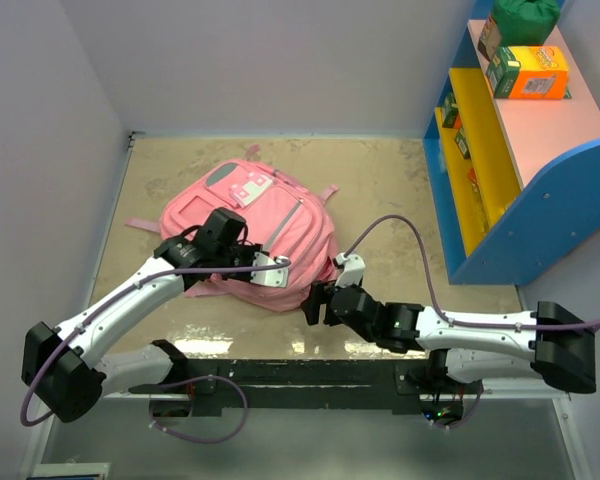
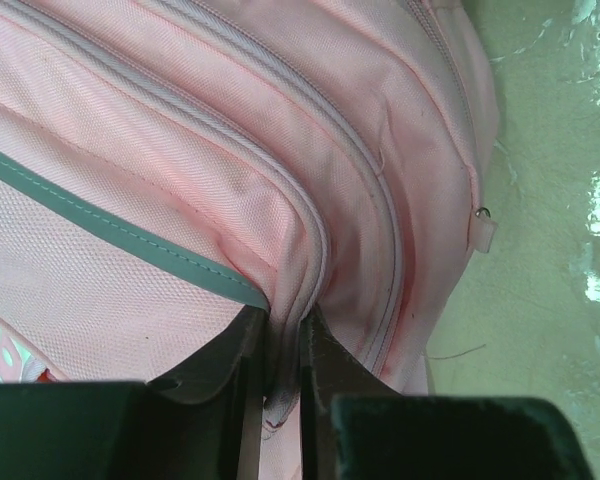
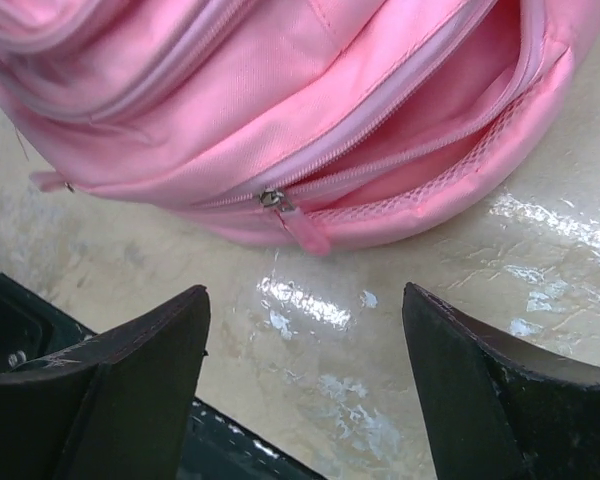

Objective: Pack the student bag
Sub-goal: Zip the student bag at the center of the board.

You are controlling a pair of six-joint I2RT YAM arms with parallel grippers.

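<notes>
Flat on the counter (image 1: 400, 200), front up: student bag (image 1: 245, 225), long axis running far to near, unzipped end pointing toward the arm bases. At its near-left edge, left pincer (image 2: 285, 345) clamped on a fabric fold beside a zip. Just off its near edge, right pincer (image 3: 305, 315) spread apart, gripping nothing, facing the zip pull (image 3: 298, 222).

The student bag (image 1: 245, 235) lies on the middle of the worktop (image 1: 380, 170). The left tool (image 1: 280, 266) sits against its near edge, at about 6 o'clock. The right tool (image 1: 313, 303) is just off its 5 o'clock corner, not touching. A shelf unit (image 1: 510, 160) stands at 3 o'clock, with a box (image 1: 528, 72) on top.
</notes>
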